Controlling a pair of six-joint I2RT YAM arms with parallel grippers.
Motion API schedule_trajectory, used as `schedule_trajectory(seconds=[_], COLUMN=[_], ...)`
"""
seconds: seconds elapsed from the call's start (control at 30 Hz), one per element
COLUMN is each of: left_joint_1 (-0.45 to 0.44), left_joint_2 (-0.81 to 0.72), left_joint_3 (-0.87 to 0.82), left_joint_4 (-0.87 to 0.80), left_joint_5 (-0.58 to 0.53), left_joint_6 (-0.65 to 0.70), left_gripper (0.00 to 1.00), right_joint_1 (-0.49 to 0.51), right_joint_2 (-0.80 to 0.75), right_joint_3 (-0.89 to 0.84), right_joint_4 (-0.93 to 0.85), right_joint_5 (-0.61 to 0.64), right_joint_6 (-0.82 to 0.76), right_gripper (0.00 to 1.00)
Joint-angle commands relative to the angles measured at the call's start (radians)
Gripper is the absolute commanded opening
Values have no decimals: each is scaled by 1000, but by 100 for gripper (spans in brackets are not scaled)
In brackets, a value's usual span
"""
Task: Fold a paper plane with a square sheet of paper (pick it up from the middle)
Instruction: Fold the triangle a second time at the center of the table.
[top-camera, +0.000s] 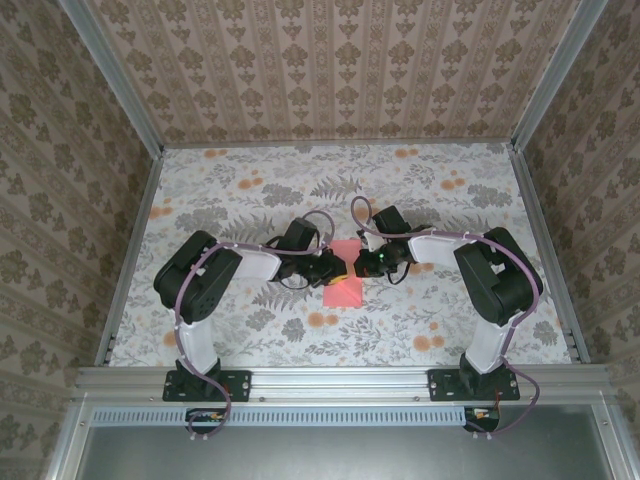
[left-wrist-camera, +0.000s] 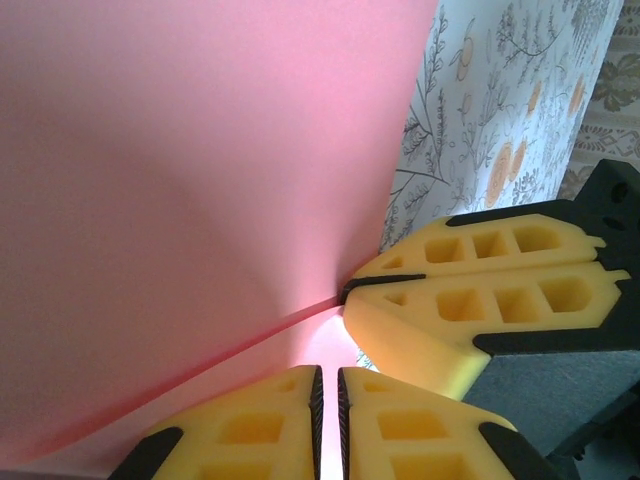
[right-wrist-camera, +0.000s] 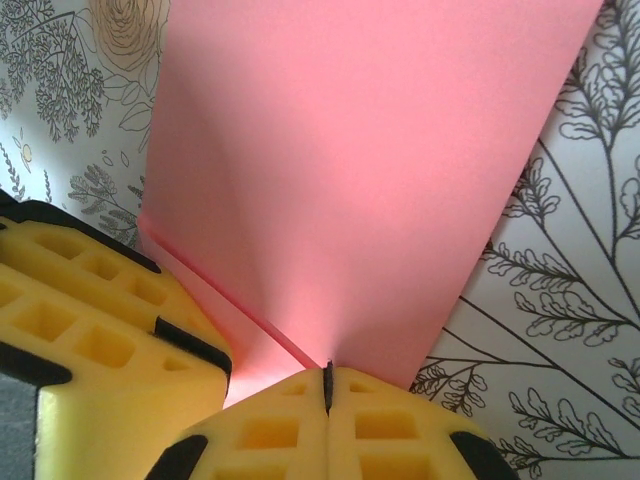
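1. Left fingers (left-wrist-camera: 310, 385): chunky yellow foam blocks with square pockets and black edging. They're closed down to a thin slit, with pink paper running into it.
2. Right fingers (right-wrist-camera: 320, 385): same foam, pressed tight together on the sheet's edge, just beside the left ones.
3. The square sheet of paper (right-wrist-camera: 350, 180) is smooth matte salmon-pink with one sharp crease, tented up mid-desk.
4. Desk (top-camera: 400, 190): grey leafy floral-print cover.

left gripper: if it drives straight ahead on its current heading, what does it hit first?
The square sheet of paper: it rises directly ahead of the left gripper. The right gripper, pinching the sheet's edge, sits just beside that line. Depth is unclear, so the left gripper may clip that too.
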Motion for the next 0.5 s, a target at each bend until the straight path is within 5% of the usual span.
schedule_trajectory(seconds=[0.0, 0.47], left_joint_1=[2, 0], left_joint_2=[14, 3], left_joint_3=[-24, -65], left_joint_4=[-30, -81], left_joint_5=[-10, -82], left_joint_6=[12, 13], left_gripper=[15, 15], right_joint_1=[3, 4], right_joint_2=[17, 37], right_joint_3=[27, 40], right_joint_4=[-39, -50], right_joint_5=[1, -18], right_joint_6=[-16, -18], right_gripper=[5, 5])
